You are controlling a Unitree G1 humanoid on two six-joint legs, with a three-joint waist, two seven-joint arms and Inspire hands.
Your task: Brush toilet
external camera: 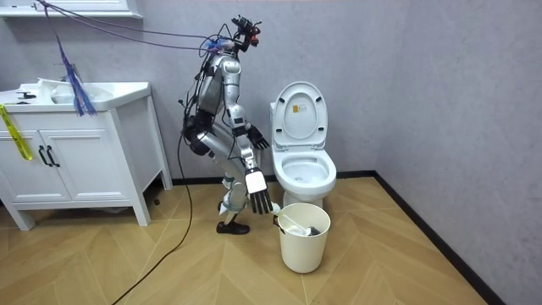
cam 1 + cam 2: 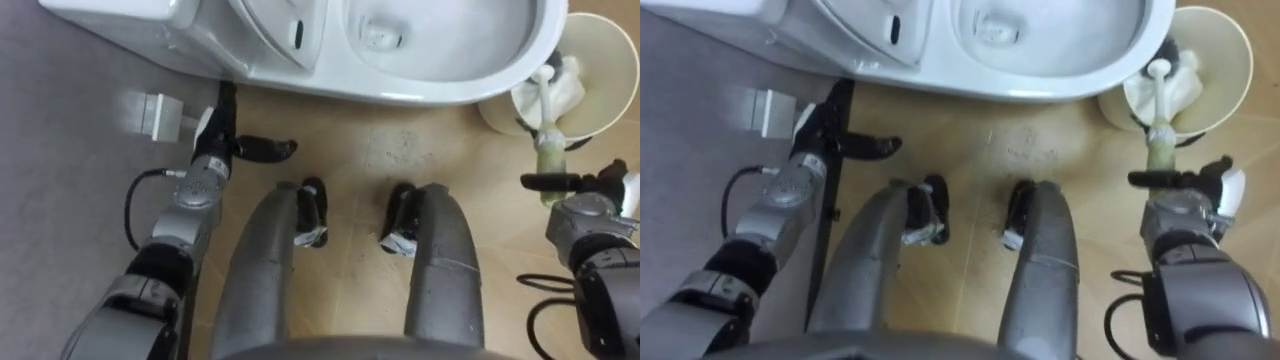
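The toilet brush (image 2: 547,140) looks light and easy to lift. Its handle is thin, hard and stiff, so I don't think it will bend. Smooth plastic can slip, though, and even more if it is wet. I think the best place to hold it is the pale green part near the free end of the handle, with the fingers wrapped all the way round. The bristle end is likely soft and drippy, so that is not the end to touch.

The brush is a long white stick with that green bit near the end. Its other end is down in the cream bucket (image 2: 610,45), among some white stuff, and I cannot pick out the bristles. The handle leans out over the bucket's rim, toward the robot.

Seen from the robot, the toilet (image 2: 440,95) is at 12 o'clock with its lid up. The bucket sits on the wooden floor at about 2 o'clock, just beside the bowl.

The right hand (image 1: 260,196) hangs low by the bucket with its fingers straight and spread, holding nothing. The handle's end is right at the fingers, and I cannot tell if they touch. The left hand (image 1: 253,137) is at about 10 o'clock, fingers loose, and it holds nothing too.
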